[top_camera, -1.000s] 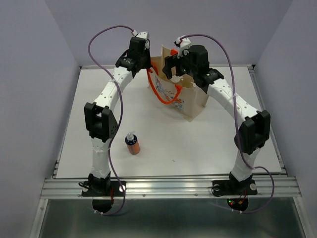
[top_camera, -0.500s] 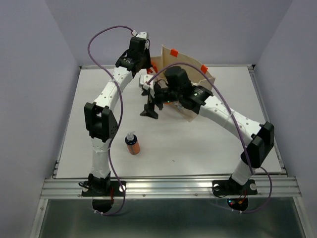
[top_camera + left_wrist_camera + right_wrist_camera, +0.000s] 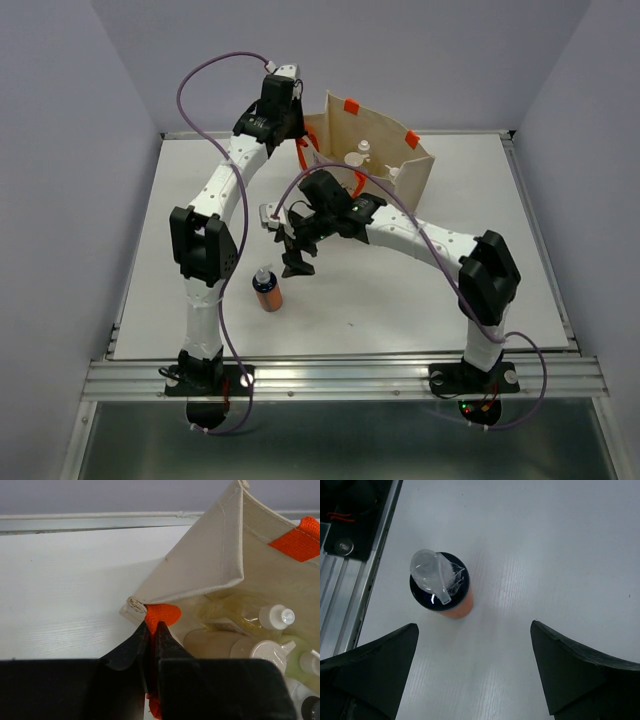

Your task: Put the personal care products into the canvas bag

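The beige canvas bag (image 3: 405,172) stands open at the back of the table. My left gripper (image 3: 297,143) is shut on its orange handle (image 3: 161,617) at the bag's left corner. Several bottles lie inside the bag, among them a clear amber one (image 3: 235,614) and a white-capped one (image 3: 262,651). The orange-brown bottle with a blue band (image 3: 266,290) stands upright on the table at front left; it also shows in the right wrist view (image 3: 441,585). My right gripper (image 3: 294,258) is open and empty, hanging above the table just behind and right of that bottle.
The metal rail (image 3: 340,378) runs along the table's near edge, close to the standing bottle. The left arm's elbow (image 3: 203,245) hangs left of the bottle. A grey wall closes the back.
My right gripper has left the bag's opening and swung forward and left, down towards the orange-brown bottle. The bag's inside is now uncovered. The left gripper has not moved.
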Available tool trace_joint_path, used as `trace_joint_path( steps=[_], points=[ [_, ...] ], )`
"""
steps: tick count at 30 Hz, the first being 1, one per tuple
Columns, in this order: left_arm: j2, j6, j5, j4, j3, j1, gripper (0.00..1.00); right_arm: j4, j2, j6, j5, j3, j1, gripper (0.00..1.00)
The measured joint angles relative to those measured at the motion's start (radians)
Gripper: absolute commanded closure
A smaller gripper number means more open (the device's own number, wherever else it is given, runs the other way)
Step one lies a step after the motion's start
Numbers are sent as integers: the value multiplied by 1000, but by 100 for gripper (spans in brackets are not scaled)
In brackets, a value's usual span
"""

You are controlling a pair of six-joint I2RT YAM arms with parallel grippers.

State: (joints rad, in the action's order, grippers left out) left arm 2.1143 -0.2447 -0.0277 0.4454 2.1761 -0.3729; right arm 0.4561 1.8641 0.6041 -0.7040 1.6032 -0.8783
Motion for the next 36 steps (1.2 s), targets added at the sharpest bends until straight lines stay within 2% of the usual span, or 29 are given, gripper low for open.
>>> trace_joint_path(
  steps=[8,21,23,24,26,27,29,30,33,36],
  points=[
    [0,0,-1,0,0,0,100,46,66,97,-97,28,-33,0],
    [0,0,0,0,0,0,100,59,222,83,-123,103,-91,1],
    [0,0,0,0,0,0,100,48,224,68,-132,103,-93,9],
    [0,0,0,0,0,0,100,41,224,64,-135,103,-93,22],
    [0,0,1,-1,0,0,100,24,224,47,-143,103,-93,37],
    [0,0,1,-1,0,0,100,22,224,42,-144,103,-92,52],
    [0,0,1,-1,0,0,100,6,224,34,-146,102,-92,63],
    [0,0,1,-1,0,0,100,-2,224,33,-147,101,-92,76],
    [0,0,1,-2,0,0,100,-16,224,24,-143,96,-92,90],
    [0,0,1,-2,0,0,100,-22,207,18,-126,77,-92,96]
  ],
)
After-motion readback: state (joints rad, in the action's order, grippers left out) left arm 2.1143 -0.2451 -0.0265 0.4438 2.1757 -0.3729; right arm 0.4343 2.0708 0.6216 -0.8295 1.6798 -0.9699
